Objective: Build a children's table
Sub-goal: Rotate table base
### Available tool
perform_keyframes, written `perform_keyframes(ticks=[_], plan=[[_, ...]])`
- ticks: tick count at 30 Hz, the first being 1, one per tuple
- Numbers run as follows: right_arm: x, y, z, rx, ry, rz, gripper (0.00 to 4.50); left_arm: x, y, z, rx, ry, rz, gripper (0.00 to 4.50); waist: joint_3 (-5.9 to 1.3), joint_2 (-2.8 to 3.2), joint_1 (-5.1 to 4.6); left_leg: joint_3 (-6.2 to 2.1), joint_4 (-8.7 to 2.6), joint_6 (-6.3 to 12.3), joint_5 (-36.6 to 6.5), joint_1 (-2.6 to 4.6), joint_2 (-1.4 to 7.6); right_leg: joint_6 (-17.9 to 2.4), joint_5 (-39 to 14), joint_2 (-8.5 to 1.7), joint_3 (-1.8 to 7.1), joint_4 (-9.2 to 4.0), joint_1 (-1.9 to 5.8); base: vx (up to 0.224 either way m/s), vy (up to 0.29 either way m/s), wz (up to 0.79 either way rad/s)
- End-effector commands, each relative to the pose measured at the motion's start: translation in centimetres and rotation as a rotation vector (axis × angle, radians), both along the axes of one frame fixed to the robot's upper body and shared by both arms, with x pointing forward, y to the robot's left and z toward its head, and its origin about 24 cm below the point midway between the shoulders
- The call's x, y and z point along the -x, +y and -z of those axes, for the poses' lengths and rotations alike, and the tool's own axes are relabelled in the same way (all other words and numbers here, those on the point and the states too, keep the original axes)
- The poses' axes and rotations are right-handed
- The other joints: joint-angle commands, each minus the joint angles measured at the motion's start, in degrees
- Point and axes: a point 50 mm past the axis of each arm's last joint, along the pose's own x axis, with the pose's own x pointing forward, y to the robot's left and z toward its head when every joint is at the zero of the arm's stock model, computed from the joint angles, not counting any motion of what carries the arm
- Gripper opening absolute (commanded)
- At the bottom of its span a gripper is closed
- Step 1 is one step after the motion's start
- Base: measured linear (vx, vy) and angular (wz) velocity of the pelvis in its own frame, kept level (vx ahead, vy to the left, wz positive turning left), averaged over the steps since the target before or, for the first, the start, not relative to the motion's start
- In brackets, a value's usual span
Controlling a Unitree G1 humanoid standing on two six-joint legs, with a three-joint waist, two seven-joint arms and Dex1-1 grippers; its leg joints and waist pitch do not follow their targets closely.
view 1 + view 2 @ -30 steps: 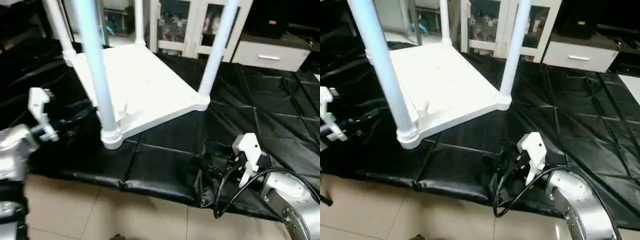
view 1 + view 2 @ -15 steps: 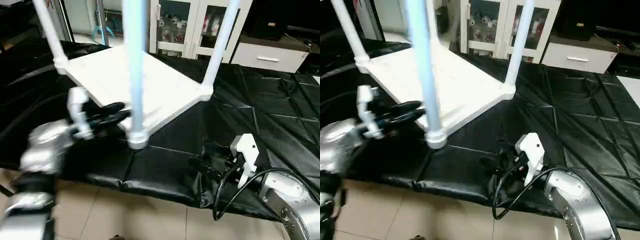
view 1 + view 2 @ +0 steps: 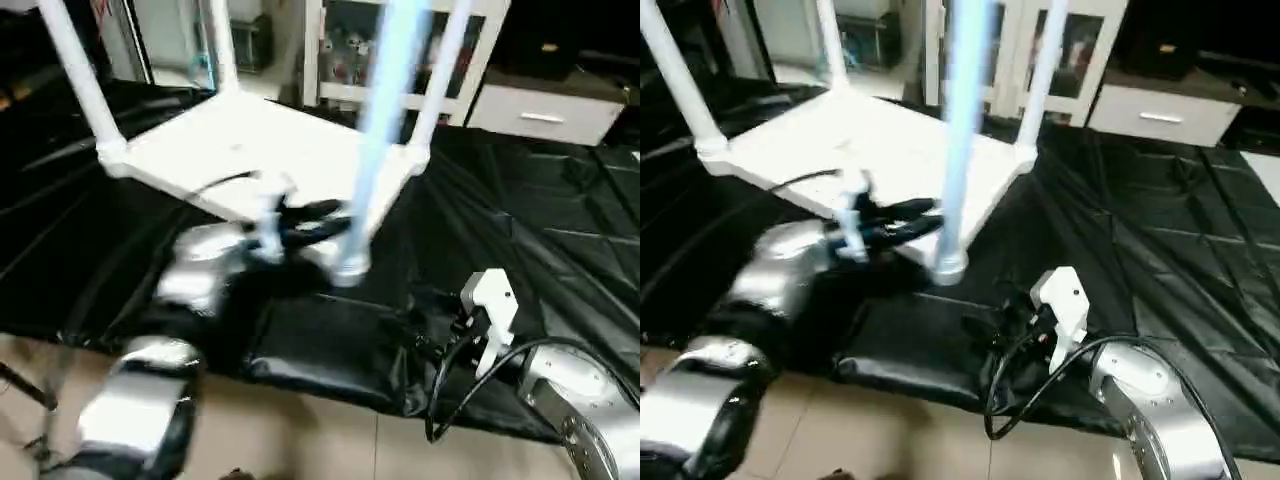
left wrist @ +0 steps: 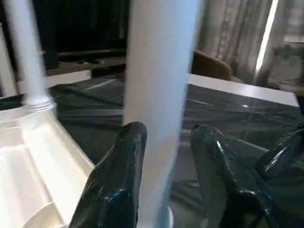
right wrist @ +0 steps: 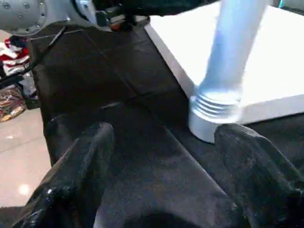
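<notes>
The children's table stands upside down on the black mat, its white tabletop (image 3: 235, 140) flat and its four white legs pointing up. My left gripper (image 4: 169, 130) pushes against the nearest leg (image 3: 378, 120), low down, just above the corner socket (image 3: 348, 266). Its black fingers are partly open against that tube. The other legs (image 3: 78, 90) rise at the far corners. My right gripper (image 5: 161, 175) rests low on the mat to the right of that corner, open with nothing between its fingers.
The black padded mat (image 3: 540, 210) ends in a front edge near me, with tiled floor (image 3: 300, 440) below it. A white cabinet with glass doors (image 3: 340, 50) and a low white drawer unit (image 3: 540, 112) stand behind the table.
My left arm has swung to the right pushing the near leg with its partly open fingers, and the table has turned and slid right with it. The right arm has stayed put.
</notes>
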Motion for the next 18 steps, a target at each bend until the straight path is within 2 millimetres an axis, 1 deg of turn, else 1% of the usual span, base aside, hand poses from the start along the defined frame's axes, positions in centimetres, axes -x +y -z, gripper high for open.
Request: perform_keyframes(ticks=[1, 2, 3, 4, 5, 6, 7, 8, 9, 10, 11, 12, 13, 14, 15, 16, 17, 18], plan=[[0.0, 0.1, -0.2, 0.006, -0.016, -0.004, 3.68, 0.1, -2.7, -0.5, -0.025, -0.019, 0.057, 1.83, -3.68, 0.3, -0.14, -0.33, -3.64, 2.86, -9.0, 0.65, 1.55, -14.4, 4.5, -2.88, 2.04, -3.81, 2.94, 0.0, 0.0, 0.0], [0.1, 0.2, -0.3, 0.002, -0.014, -0.009, 3.68, 0.1, -3.5, -0.7, -0.023, -0.022, 0.062, 1.83, -3.75, 0.26, 0.01, -0.34, -3.56, 3.02, -8.8, 0.69, 1.58, -14.7, 4.8, -2.95, 2.04, -3.72, 2.96, 0.0, 0.0, 0.0], [0.3, 0.3, -0.3, -0.002, -0.008, -0.019, 3.68, 0.3, -4.9, -1.1, -0.005, -0.038, 0.092, 1.83, -3.66, 0.39, 0.07, -0.37, -3.53, 3.47, -8.4, 0.58, 1.65, -15.0, 5.3, -3.03, 2.04, -3.7, 2.98, 0.0, 0.0, 0.0], [0.4, 0.3, -0.2, 0.0, -0.005, -0.021, 3.68, 0.4, -5.5, -1.3, 0.008, -0.044, 0.112, 1.83, -3.63, 0.25, 0.18, -0.37, -3.48, 3.87, -8.0, 0.5, 1.7, -15.1, 5.5, -3.14, 2.03, -3.73, 3.03, 0.0, 0.0, 0.0], [0.5, 0.2, -0.1, 0.004, -0.003, -0.021, 3.68, 0.5, -6.1, -1.6, 0.021, -0.051, 0.127, 1.83, -3.61, 0.3, 0.19, -0.47, -3.5, 4.1, -7.9, 0.29, 1.64, -15.0, 5.3, -3.18, 1.97, -3.69, 3.18, 0.0, 0.0, 0.0], [0.5, 0.1, -0.1, 0.004, -0.003, -0.021, 3.68, 0.5, -6.1, -1.6, 0.021, -0.051, 0.128, 1.83, -3.6, 0.21, 0.13, -0.44, -3.5, 4.23, -8.1, 0.29, 1.64, -15.0, 5.0, -3.22, 1.97, -3.77, 3.17, 0.0, 0.0, 0.0], [0.5, 0.0, 0.0, 0.012, -0.001, -0.016, 3.68, 0.9, -7.0, -1.8, 0.034, -0.064, 0.167, 1.83, -3.54, 0.33, 0.01, -0.48, -3.52, 4.41, -8.6, 0.31, 1.62, -14.9, 4.3, -3.27, 1.97, -3.87, 3.16, 0.0, 0.0, 0.0], [0.5, -0.1, 0.0, 0.014, -0.001, -0.013, 3.68, 1.0, -7.2, -1.8, 0.04, -0.076, 0.175, 1.83, -3.48, 0.41, -0.13, -0.53, -3.55, 4.47, -8.7, 0.21, 1.62, -14.8, 4.0, -3.31, 1.97, -3.88, 3.21, 0.0, 0.0, 0.0], [0.5, -0.1, 0.0, 0.015, -0.001, -0.012, 3.68, 1.1, -7.4, -1.9, 0.044, -0.083, 0.177, 1.83, -3.43, 0.16, -0.46, -0.53, -3.55, 4.67, -9.2, 0.07, 1.53, -14.6, 3.0, -3.31, 1.97, -4.05, 3.33, 0.0, 0.0, 0.0], [0.5, -0.2, 0.0, 0.015, -0.001, -0.01, 3.68, 1.1, -7.3, -1.8, 0.041, -0.083, 0.172, 1.83, -3.41, 0.17, -0.67, -0.53, -3.55, 4.89, -9.6, 0.01, 1.47, -14.2, 1.4, -3.29, 1.96, -4.15, 3.36, 0.0, 0.0, 0.0], [0.6, -0.2, -0.1, 0.015, -0.002, -0.007, 3.68, 1.0, -7.2, -1.7, 0.032, -0.084, 0.158, 1.83, -3.32, 0.32, -0.83, -0.46, -3.53, 5.0, -10.3, 0.11, 1.45, -14.0, -0.4, -3.28, 1.99, -4.4, 3.17, 0.0, 0.0, 0.0], [0.7, -0.4, -0.1, 0.017, -0.003, 0.001, 3.68, 0.7, -6.4, -1.0, -0.059, -0.112, 0.118, 1.83, -3.26, 0.46, -0.9, -0.49, -3.54, 5.05, -10.7, 0.11, 1.44, -13.8, -1.4, -3.26, 1.99, -4.59, 3.13, 0.0, 0.0, 0.0], [0.7, -0.4, -0.1, 0.017, -0.003, 0.001, 3.68, 0.7, -6.4, -1.0, -0.059, -0.112, 0.118, 1.83, -3.21, 0.34, -1.06, -0.5, -3.57, 5.05, -11.1, 0.08, 1.37, -12.8, -3.0, -3.12, 2.0, -4.75, 3.12, 0.0, 0.0, 0.0], [0.8, -0.5, -0.1, 0.019, 0.0, 0.006, 3.68, 0.5, -5.4, -0.2, -0.137, -0.108, 0.111, 1.83, -3.25, 0.38, -1.03, -0.54, -3.66, 4.99, -10.9, 0.13, 1.41, -12.1, -4.0, -3.13, 2.01, -4.85, 3.06, 0.0, 0.0, 0.0], [0.9, -0.6, -0.1, 0.019, 0.001, 0.007, 3.68, 0.4, -4.6, 0.3, -0.197, -0.085, 0.118, 1.83, -3.25, 0.38, -1.03, -0.54, -3.66, 4.99, -10.9, 0.13, 1.41, -12.1, -4.0, -3.13, 2.01, -4.85, 3.06, 0.0, 0.0, 0.0], [0.9, -0.6, -0.1, 0.019, 0.002, 0.007, 3.68, 0.3, -4.0, 0.7, -0.239, -0.065, 0.122, 2.01, -3.23, 0.6, -1.13, -0.58, -3.73, 4.7, -10.5, 0.08, 1.37, -11.4, -4.5, -2.98, 2.0, -4.8, 2.93, 0.0, 0.0, 0.0], [1.0, -0.6, 0.0, 0.02, 0.006, 0.008, 3.68, 0.1, -3.0, 1.2, -0.317, -0.059, 0.126, 2.01, -3.36, 0.57, -1.08, -0.62, -3.73, 4.51, -10.5, 0.26, 1.46, -11.6, -4.4, -3.07, 1.99, -4.69, 2.78, 0.0, 0.0, 0.0], [1.0, -0.7, 0.1, 0.02, 0.008, 0.008, 3.68, 0.1, -2.5, 1.5, -0.361, -0.058, 0.128, 2.17, -3.33, 0.68, -1.17, -0.63, -3.78, 4.41, -10.3, 0.22, 1.45, -11.7, -4.2, -3.01, 1.98, -4.65, 2.74, 0.0, 0.0, 0.0]])
